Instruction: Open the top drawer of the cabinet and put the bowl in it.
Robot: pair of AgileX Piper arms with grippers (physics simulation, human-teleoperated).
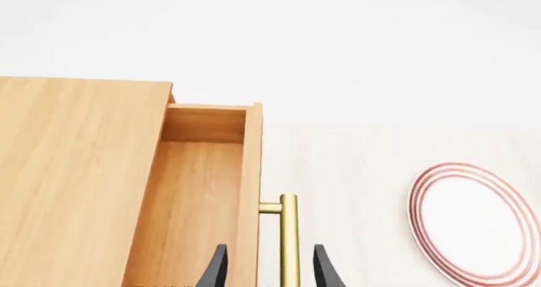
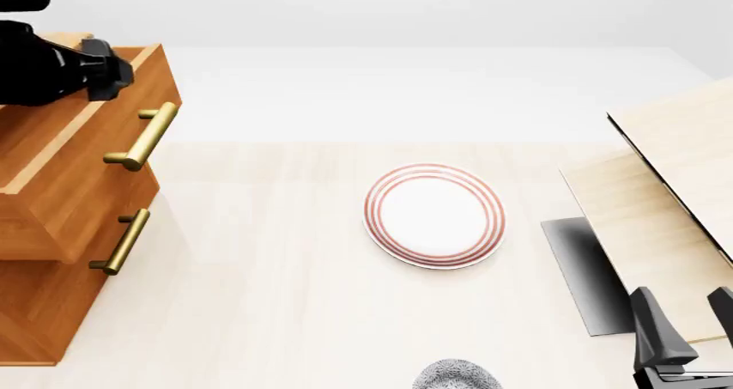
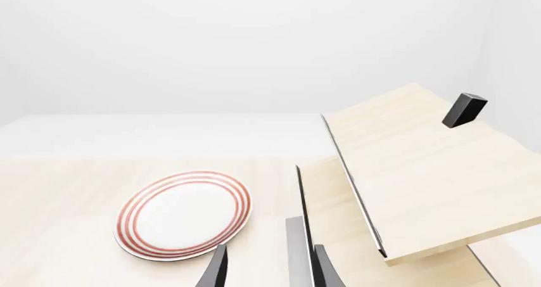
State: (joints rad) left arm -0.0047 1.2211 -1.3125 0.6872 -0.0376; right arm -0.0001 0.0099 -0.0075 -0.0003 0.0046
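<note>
The top drawer (image 2: 69, 161) of the orange-brown cabinet (image 2: 40, 303) is seen pulled out. Its brass handle (image 1: 289, 239) is straddled, ungripped, by the parted left pincer (image 1: 268, 268). The speckled bowl (image 2: 458, 375) is seen at the desk's (image 2: 275, 294) near edge. The right pincer (image 2: 687, 316) is spread, empty.

No legible text, labels, brand marks, numbers or signs in any of the three views. Cabinet (image 2: 69, 226), plate (image 2: 434, 215), pale wooden box (image 2: 675, 183) and bench (image 2: 287, 303) all carry plain surfaces; the plate bears only red rings.
</note>
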